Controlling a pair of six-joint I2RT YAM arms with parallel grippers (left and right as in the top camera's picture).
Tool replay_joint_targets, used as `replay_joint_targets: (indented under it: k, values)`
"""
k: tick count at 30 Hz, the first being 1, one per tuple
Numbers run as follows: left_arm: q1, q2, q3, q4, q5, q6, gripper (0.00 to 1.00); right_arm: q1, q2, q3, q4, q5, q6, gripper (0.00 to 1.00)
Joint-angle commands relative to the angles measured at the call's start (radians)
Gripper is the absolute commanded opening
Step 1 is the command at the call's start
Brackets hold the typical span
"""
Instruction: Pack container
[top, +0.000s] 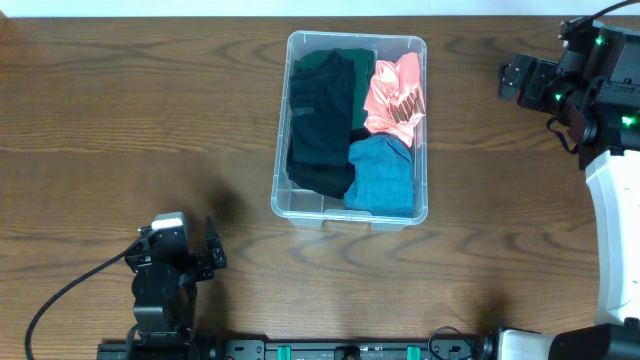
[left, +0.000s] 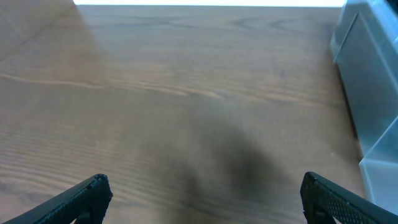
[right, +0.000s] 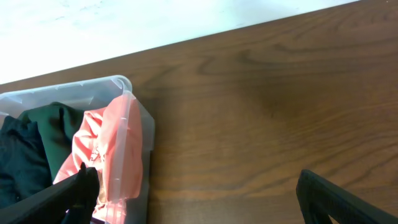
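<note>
The clear plastic container (top: 280, 205) stands at the table's middle back. It holds a dark green garment (top: 330, 70), a black garment (top: 318, 135), a pink garment (top: 395, 95) and a blue garment (top: 382, 175). My left gripper (top: 212, 256) is open and empty at the front left, above bare wood; the left wrist view (left: 202, 190) shows the container's wall (left: 367, 81) at its right edge. My right gripper (top: 512, 80) is open and empty at the back right, apart from the container. The right wrist view (right: 199, 193) shows the container's corner (right: 140, 118) with the pink garment (right: 93, 143).
The brown wooden table (top: 120, 130) has bare wood to the left, right and front of the container. The right arm's white body (top: 615, 230) runs along the right edge. A black cable (top: 70, 290) trails from the left arm.
</note>
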Motion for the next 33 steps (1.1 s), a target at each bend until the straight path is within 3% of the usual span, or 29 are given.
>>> replay_joint_targets:
  k: [1,10,16,33]
  values:
    - [0.004,-0.031,-0.029,0.007,0.01,0.016,0.98,-0.003,-0.004,0.001,0.0,-0.008,-0.011,0.99]
    - [0.004,-0.138,-0.111,0.031,0.01,0.016,0.98,-0.003,-0.004,0.001,0.0,-0.007,-0.011,0.99]
    - [0.004,-0.139,-0.163,0.101,0.011,0.016,0.98,-0.003,-0.004,0.001,0.0,-0.007,-0.011,0.99]
    - [0.004,-0.137,-0.163,0.102,0.01,0.016,0.98,-0.003,-0.004,0.001,0.0,-0.007,-0.011,0.99]
